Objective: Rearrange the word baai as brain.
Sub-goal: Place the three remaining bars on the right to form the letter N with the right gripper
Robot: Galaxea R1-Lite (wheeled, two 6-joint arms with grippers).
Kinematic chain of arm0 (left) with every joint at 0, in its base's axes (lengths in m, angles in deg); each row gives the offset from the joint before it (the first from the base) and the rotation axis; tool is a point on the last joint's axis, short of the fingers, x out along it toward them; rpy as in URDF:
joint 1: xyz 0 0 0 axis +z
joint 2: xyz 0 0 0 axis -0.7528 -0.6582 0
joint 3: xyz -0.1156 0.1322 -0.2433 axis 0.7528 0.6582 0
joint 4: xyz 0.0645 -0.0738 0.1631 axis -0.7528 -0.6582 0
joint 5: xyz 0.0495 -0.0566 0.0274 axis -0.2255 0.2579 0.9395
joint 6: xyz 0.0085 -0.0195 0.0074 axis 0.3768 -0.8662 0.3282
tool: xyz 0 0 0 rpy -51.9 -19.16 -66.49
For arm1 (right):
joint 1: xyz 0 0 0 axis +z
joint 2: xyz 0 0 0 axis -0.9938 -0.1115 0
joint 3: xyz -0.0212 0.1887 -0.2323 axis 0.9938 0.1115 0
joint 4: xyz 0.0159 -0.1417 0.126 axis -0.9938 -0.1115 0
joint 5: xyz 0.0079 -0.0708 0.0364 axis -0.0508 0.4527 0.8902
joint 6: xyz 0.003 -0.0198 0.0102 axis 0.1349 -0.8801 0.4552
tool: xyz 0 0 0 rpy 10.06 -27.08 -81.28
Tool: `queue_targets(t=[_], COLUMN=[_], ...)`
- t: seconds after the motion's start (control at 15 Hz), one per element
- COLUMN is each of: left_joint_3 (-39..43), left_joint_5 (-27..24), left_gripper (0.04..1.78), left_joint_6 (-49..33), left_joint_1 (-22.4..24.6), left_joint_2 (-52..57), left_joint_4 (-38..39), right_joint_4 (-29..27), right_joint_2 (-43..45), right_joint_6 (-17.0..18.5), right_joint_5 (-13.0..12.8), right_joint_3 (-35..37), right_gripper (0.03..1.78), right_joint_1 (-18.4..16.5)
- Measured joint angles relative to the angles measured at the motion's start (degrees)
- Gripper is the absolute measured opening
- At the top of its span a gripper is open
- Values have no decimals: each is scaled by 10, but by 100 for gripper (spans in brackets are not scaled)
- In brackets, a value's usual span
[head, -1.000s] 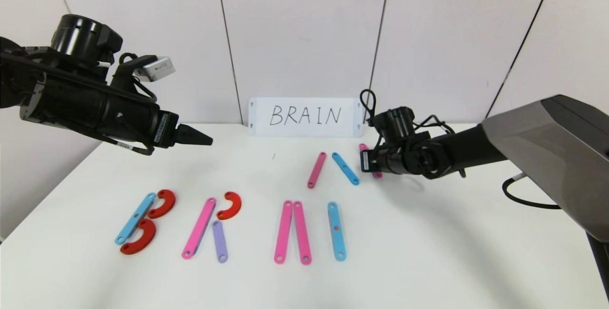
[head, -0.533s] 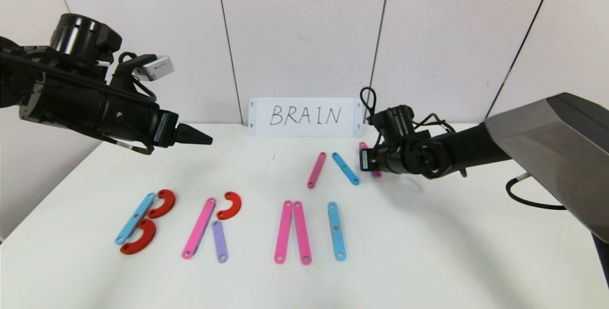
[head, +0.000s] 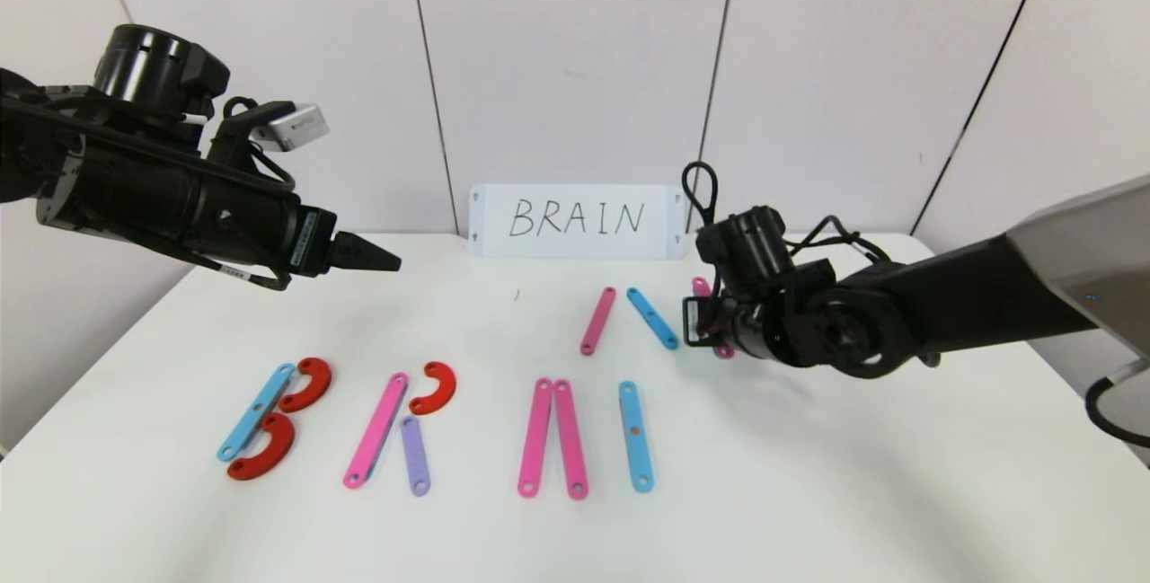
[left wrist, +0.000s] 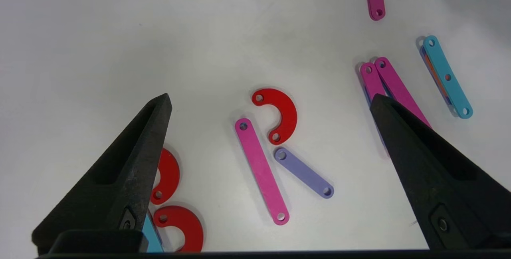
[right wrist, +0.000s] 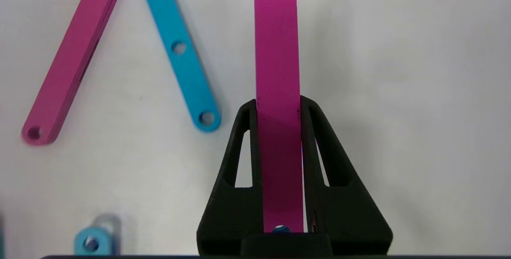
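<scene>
Building the final letter, N, from the loose strips at the far right of the surface. Right end effector clenched along the sides of a long pink strip, strip running lengthwise between the fingers, far end sticking out ahead. Seen from the head view at the far right of the surface, just right of a blue strip and another pink strip lying slanted, apart from each other. Hard to tell whether the held strip is lifted clear or resting on the surface.

Near row reading, left to right: B from a blue strip with two red arcs, R from a pink strip, red arc and short purple strip, then two pink strips leaning together at the top for A, without a crossbar, then a blue strip for I.

Left end effector spread wide, grasping nothing, hovering parked above the far left of the surface.

Next, probably: carrying the gripped strip to the near row, right of the I, and setting it down as one upright of the N. Calls for room left beside it for the diagonal and second upright, and a gentle release so the strip does not skid.
</scene>
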Motion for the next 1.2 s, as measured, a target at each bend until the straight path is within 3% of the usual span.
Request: queue_targets(t=[0.47,1.2], left_joint_3=[0,-2], left_joint_5=[1,2], left_gripper=[174,174], left_joint_6=[-1,0], left_joint_1=[0,0], left_joint_2=[-5,-9], left_joint_4=[1,1], right_joint_4=[1,-2], right_joint_2=[45,44], right_joint_6=[96,119], right_joint_5=[-33,-31], right_joint_3=[104,136], right_gripper=[30,30], right_joint_1=[83,94])
